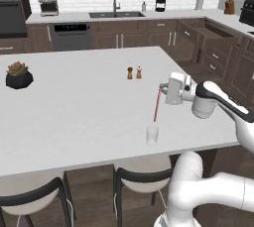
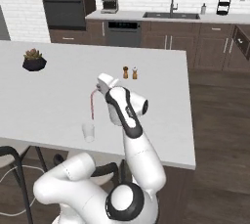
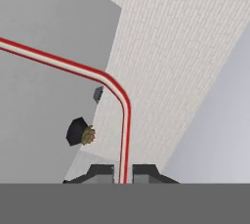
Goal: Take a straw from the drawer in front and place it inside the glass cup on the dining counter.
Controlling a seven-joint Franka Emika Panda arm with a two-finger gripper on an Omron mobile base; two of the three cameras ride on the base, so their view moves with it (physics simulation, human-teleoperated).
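Currently, arm: reaches out level over the dining counter, wrist turned so the hand points sideways across the top.
Gripper: fingers pinched together on the straw, holding it by one end.
Straw: thin, red-pink with a pale stripe, bent near the held end; its long part hangs down from the hand.
Straw tip: just above the glass cup.
Glass cup: clear, upright on the counter below the hand, near the edge.
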